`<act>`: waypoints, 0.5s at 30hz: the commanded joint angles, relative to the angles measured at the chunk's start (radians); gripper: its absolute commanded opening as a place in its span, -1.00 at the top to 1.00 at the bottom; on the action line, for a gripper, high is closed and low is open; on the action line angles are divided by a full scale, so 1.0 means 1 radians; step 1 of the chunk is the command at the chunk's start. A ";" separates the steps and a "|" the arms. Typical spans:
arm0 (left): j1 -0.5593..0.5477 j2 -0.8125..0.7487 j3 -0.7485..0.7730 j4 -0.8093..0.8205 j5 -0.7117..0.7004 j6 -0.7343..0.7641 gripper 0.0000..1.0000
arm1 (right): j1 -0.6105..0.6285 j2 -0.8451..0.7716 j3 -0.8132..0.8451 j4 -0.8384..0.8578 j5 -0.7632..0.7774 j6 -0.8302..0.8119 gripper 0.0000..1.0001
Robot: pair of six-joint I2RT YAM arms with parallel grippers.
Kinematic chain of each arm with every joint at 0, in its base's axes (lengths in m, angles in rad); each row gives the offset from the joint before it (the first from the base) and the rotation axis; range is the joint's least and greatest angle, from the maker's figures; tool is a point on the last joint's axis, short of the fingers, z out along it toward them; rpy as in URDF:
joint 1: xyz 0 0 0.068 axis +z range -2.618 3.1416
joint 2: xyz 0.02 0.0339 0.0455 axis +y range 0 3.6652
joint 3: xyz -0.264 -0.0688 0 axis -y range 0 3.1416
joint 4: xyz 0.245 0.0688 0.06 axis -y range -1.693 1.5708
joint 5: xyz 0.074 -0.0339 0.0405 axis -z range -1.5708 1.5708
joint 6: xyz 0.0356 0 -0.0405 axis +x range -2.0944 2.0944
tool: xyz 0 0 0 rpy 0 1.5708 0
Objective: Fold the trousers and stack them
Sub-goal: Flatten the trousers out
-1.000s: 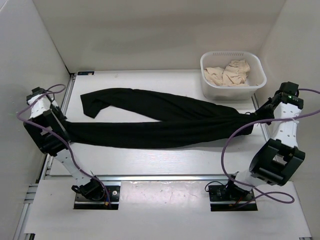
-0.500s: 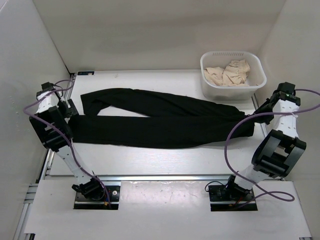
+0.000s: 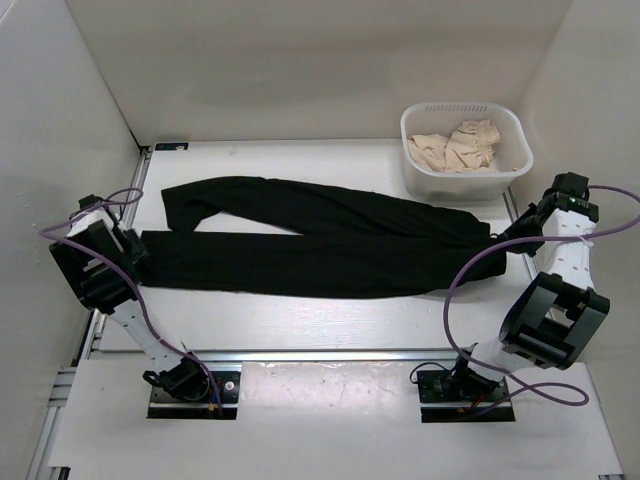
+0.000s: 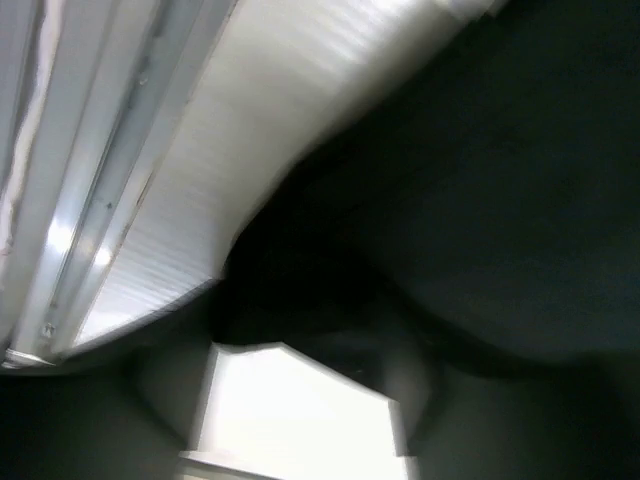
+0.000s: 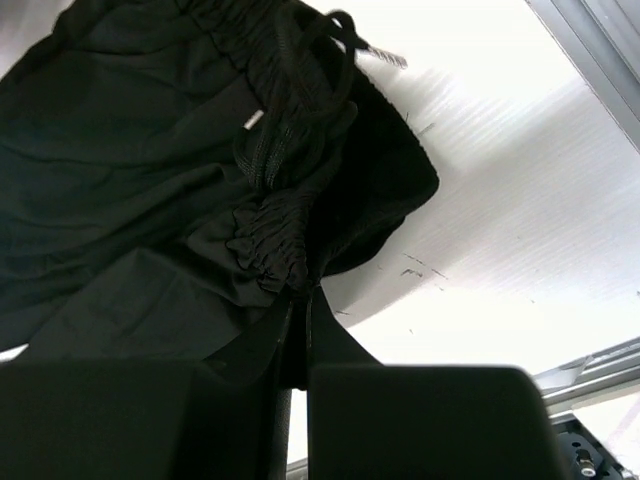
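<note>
The black trousers [image 3: 320,245] lie stretched across the table, the two legs side by side, waist end at the right. My left gripper [image 3: 135,250] is at the near leg's end on the left. In the left wrist view the gripper [image 4: 310,340] is dark and blurred, with black fabric [image 4: 480,200] in its jaws. My right gripper [image 3: 507,238] is shut on the gathered waistband. The right wrist view shows the gripper [image 5: 300,290] pinching the bunched cloth [image 5: 150,180] well above the table, with a drawstring loose.
A white basket [image 3: 412,150] holding beige cloth [image 3: 460,145] stands at the back right, close to the waist end. White walls close in the table [image 3: 300,310] on the left, right and back. Metal rails run along the side edges.
The near leg, first stretched between the grippers, now lies straight and flat beside the far leg. The left gripper swung away from me, then came partly back.
</note>
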 commanded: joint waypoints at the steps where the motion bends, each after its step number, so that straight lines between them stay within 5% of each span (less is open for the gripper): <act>1: -0.015 0.038 -0.021 0.030 0.040 0.008 0.05 | 0.000 -0.005 0.021 0.033 -0.029 -0.007 1.00; 2: -0.015 0.038 -0.005 0.021 0.040 0.008 0.71 | 0.000 0.009 0.050 0.015 -0.029 -0.020 1.00; 8: 0.038 -0.041 0.130 -0.102 -0.150 0.008 0.72 | -0.014 0.067 0.291 -0.152 0.066 0.003 1.00; 15: 0.123 -0.210 -0.031 -0.168 -0.291 0.008 0.72 | -0.187 -0.238 -0.232 -0.083 -0.029 0.114 1.00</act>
